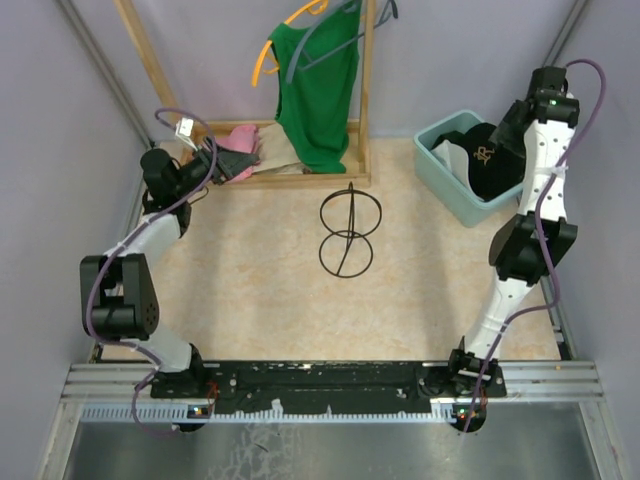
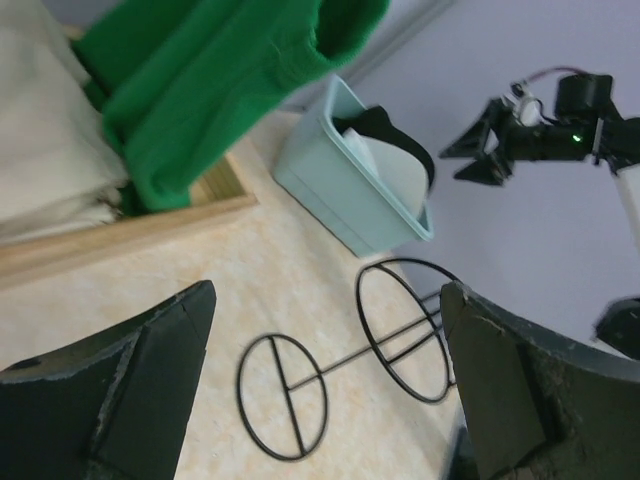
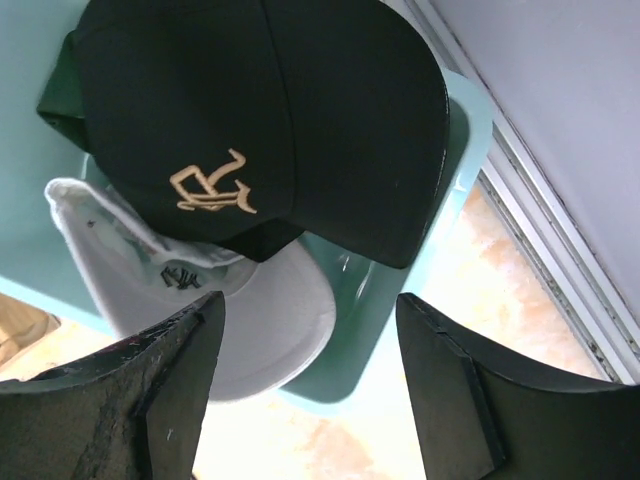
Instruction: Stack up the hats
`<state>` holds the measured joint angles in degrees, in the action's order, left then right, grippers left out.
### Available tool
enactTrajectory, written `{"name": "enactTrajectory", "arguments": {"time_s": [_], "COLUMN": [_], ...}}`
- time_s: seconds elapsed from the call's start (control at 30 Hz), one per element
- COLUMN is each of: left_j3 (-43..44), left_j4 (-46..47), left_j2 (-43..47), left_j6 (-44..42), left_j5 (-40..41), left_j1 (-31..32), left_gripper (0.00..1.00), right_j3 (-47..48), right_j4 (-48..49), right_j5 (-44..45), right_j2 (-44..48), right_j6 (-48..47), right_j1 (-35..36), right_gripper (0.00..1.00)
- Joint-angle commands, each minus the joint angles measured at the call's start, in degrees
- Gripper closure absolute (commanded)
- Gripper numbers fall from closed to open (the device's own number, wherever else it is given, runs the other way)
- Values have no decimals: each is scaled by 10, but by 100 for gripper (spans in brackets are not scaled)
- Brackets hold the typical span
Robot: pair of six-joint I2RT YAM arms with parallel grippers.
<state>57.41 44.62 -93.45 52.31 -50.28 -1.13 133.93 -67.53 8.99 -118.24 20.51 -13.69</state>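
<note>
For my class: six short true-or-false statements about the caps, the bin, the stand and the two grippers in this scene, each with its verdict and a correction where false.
1. The black cap with the gold emblem lies partly over the white cap. True.
2. Both caps are in the light-blue bin. True.
3. The right gripper is shut on a cap. False: its jaws are open above the bin, holding nothing.
4. A cap sits on the wire stand. False: the stand is bare.
5. The green shirt hangs on an orange hanger. True.
6. The left gripper grips the pink cloth. False: it is open and empty.
</note>
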Motion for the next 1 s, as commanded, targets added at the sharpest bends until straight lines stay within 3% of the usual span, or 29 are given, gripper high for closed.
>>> {"name": "enactTrajectory", "arguments": {"time_s": [0.0,0.13,0.23,0.37,0.63,0.97], "left_j3": [46,40,39,39,9,-16], "left_j4": [-266,-246,-235,-243,-253,-256], "left_j2": [44,35,25,23,32,24], "left_j6": [-200,-169,-152,-167,-200,-216], "left_j5": [102,76,59,53,50,46], "left_j1": [-1,-2,-1,-1,-2,-1], "left_gripper": [1,1,1,1,1,1], "right_j3": [41,67,34,-16,-26,-14], "right_j4": [3,-12,9,52,78,106], "right_j5": [-9,8,23,18,-19,-74], "right_j2": [-43,-66,-46,-15,-26,-57], "right_j6": [-7,4,3,0,-18,-26], "right_j1": [-1,-1,-12,-37,-66,-70], "right_gripper": [30,28,27,27,27,35]}}
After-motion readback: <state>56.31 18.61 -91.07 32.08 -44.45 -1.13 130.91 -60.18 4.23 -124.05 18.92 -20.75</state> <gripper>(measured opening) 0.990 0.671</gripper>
